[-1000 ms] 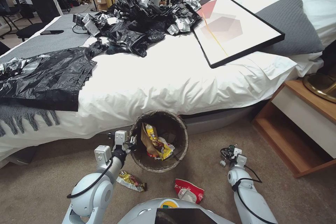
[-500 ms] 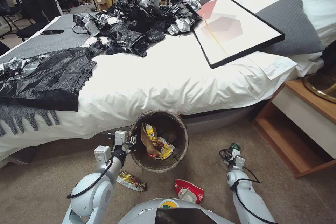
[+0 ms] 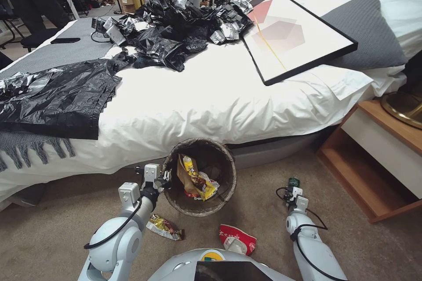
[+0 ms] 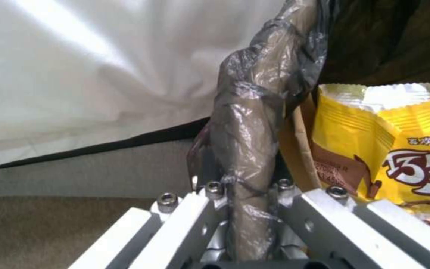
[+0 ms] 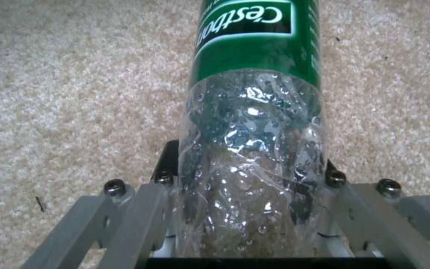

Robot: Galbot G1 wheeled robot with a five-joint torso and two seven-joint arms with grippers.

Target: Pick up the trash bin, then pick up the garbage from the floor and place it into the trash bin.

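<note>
bottle in right gripper

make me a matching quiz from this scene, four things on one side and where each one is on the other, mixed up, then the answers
Things:
1. bottle
2. yellow wrapper
3. red carton
4. bin rim

Places:
A. on the floor, just in front of the robot's base
B. pinched in the left gripper
C. between the fingers of the right gripper
D. inside the bin

Pairs: 1-C, 2-D, 3-A, 4-B
</note>
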